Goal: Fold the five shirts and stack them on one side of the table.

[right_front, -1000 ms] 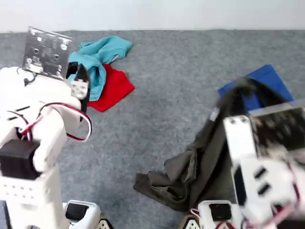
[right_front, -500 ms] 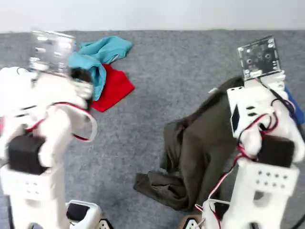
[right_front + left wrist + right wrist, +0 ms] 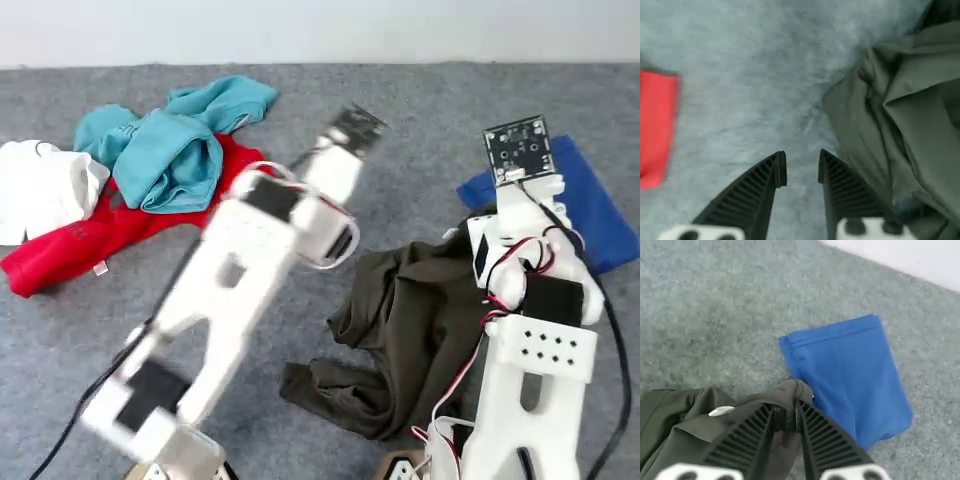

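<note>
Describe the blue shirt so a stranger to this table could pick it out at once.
Go to the right side of the grey table, by the right arm. There the blue shirt lies flat beside the crumpled olive shirt pinched in the right end effector. It alone is folded into a neat rectangle; the other garments lie loose and rumpled.
</note>
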Robot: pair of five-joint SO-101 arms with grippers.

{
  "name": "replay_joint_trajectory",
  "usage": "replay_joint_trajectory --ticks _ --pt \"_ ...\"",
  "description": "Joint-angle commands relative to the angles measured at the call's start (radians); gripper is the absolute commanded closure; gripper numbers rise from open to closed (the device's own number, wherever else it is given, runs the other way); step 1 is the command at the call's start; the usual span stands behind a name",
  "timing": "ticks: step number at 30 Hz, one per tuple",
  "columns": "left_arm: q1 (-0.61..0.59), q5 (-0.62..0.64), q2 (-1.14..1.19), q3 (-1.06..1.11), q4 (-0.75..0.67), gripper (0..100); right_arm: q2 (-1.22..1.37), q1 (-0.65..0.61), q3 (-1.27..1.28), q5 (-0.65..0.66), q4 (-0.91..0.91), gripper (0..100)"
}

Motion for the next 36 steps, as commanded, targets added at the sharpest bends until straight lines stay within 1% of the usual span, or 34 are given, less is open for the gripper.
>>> replay_joint_trajectory --ticks 1,3,8,12,14,18,24,28,30,32,36 --pt "0.046 -0.038 0.215 -0.217 0.023 88 -0.005 0.007 0.008 0.012 -0.016 98.9" --pt "0.051 -0.069 0.324 -0.36 0.075 88 -0.005 0.007 0.021 0.012 -0.016 98.9" --pt "0.058 -0.075 0.594 -0.727 0.236 88 -0.005 0.007 0.052 0.012 -0.024 98.9" --pt "0.08 -0.075 0.758 -1.021 0.391 88 -0.005 0.007 0.052 0.012 -0.024 98.9" --pt "0.086 -0.075 0.822 -1.093 0.404 88 -0.005 0.007 0.052 0.012 -0.024 98.9" --pt "0.107 -0.075 0.888 -1.09 0.404 88 -0.005 0.008 0.052 0.012 -0.024 98.9" --pt "0.115 -0.075 0.899 -1.075 0.404 88 -0.005 0.008 0.052 0.014 -0.024 98.9" --pt "0.124 -0.075 0.899 -1.02 0.4 89 -0.005 0.008 0.055 0.014 -0.024 98.9" --pt "0.133 -0.075 0.899 -0.998 0.397 92 -0.005 0.008 0.057 0.014 -0.024 98.9" --pt "0.137 -0.075 0.899 -0.995 0.397 99 -0.005 0.008 0.057 0.014 -0.024 98.9" --pt "0.123 -0.075 0.896 -0.997 0.397 99 -0.005 0.008 0.057 0.014 -0.024 98.9"
